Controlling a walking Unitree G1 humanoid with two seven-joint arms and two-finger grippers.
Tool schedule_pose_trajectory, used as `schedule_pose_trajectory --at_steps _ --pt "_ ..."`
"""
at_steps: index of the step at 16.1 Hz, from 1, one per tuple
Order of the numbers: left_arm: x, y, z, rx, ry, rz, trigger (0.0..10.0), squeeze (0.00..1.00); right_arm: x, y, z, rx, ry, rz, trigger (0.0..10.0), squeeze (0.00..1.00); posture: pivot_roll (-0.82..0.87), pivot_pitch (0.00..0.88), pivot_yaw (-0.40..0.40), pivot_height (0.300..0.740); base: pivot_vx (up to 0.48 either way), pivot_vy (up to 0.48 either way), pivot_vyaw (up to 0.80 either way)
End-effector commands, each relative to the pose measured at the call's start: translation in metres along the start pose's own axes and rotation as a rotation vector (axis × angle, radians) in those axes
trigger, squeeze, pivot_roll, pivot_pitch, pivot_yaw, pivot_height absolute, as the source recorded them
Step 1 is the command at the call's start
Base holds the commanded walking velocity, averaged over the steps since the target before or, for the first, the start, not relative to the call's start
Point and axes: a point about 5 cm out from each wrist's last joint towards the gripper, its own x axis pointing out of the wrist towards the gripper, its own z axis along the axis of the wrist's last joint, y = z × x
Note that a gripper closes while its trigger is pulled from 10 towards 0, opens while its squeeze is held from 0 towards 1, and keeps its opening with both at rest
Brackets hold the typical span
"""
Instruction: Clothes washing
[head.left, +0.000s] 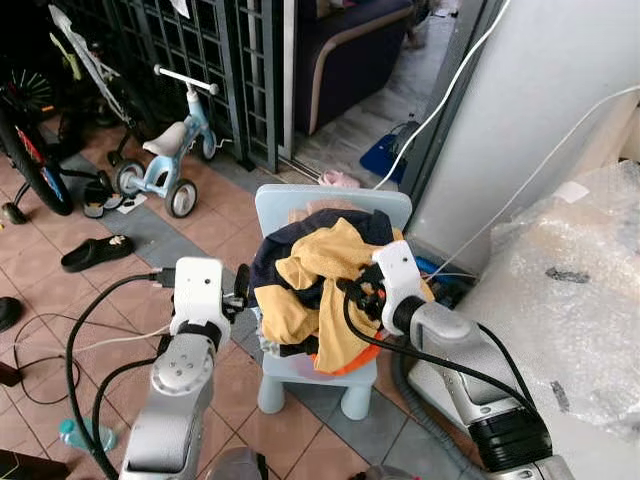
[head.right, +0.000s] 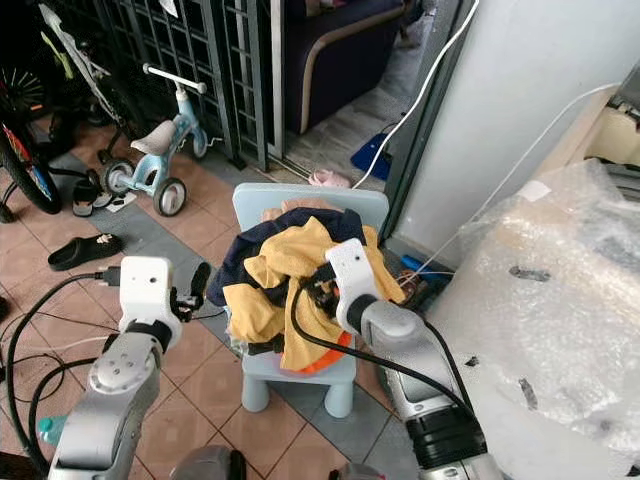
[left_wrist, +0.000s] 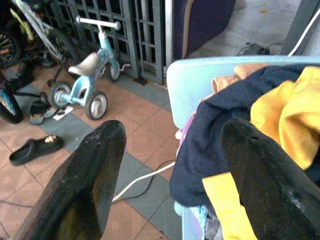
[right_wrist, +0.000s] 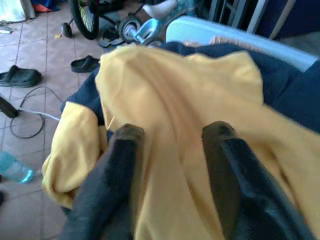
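Observation:
A pile of clothes lies heaped on a small light-blue child's chair (head.left: 330, 206): a yellow garment (head.left: 312, 262) on top, a navy garment (head.left: 272, 262) under it, and an orange piece (head.left: 345, 362) hanging at the front. My right gripper (head.left: 356, 290) rests on the pile from the right. Its fingers are open and press into the yellow garment (right_wrist: 170, 90), with cloth lying between them (right_wrist: 170, 131). My left gripper (head.left: 241, 285) hovers open just left of the pile, level with the navy garment (left_wrist: 200, 145), and its fingers (left_wrist: 100, 165) hold nothing.
A blue tricycle (head.left: 170, 150), a bicycle (head.left: 30, 150) and a black slipper (head.left: 95, 253) stand to the left by a metal grille (head.left: 200, 50). Cables cross the tiled floor, near a bottle (head.left: 75, 433). A bubble-wrapped bulk (head.left: 570, 300) and a white panel (head.left: 530, 110) close off the right.

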Motion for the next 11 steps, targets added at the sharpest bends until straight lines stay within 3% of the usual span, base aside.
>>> schedule_pose_trajectory --at_steps 1,3,4,6,7,9,11 --pt "0.001 -0.001 0.001 0.011 0.006 -0.015 10.0 0.0 -0.001 -0.001 0.012 -0.054 -0.053 -0.016 9.5 0.0 0.02 0.0 -0.026 0.74 0.0 0.0 0.0" --pt "0.0 0.001 0.001 0.017 0.003 -0.014 10.0 0.0 0.002 0.005 0.031 -0.067 -0.155 -0.001 10.0 0.0 0.03 0.0 -0.026 0.74 0.0 0.0 0.0" --pt "-0.001 0.001 0.001 0.019 0.004 -0.014 10.0 0.0 0.006 0.006 0.037 -0.127 -0.183 0.002 10.0 0.0 0.04 0.0 -0.032 0.74 0.0 0.0 0.0" --pt "-0.002 0.0 0.001 0.021 0.003 -0.016 10.0 0.0 0.017 0.001 0.036 -0.147 -0.162 -0.05 10.0 0.0 0.05 0.0 -0.037 0.74 0.0 0.0 0.0" --pt "-0.004 -0.001 0.002 0.024 0.0 -0.019 10.0 0.0 0.024 -0.005 0.035 -0.184 -0.15 -0.087 10.0 1.0 0.07 0.0 -0.047 0.74 0.0 0.0 0.0" --pt "-0.008 -0.001 0.002 0.027 0.001 -0.016 10.0 0.0 0.032 -0.009 0.029 -0.23 -0.104 -0.098 10.0 1.0 0.08 0.0 -0.054 0.74 0.0 0.0 0.0" --pt "-0.014 0.001 0.0 0.025 0.011 -0.004 10.0 0.0 0.038 -0.021 0.007 -0.227 0.045 -0.117 10.0 1.0 0.09 0.025 -0.066 0.74 0.0 0.0 0.0"
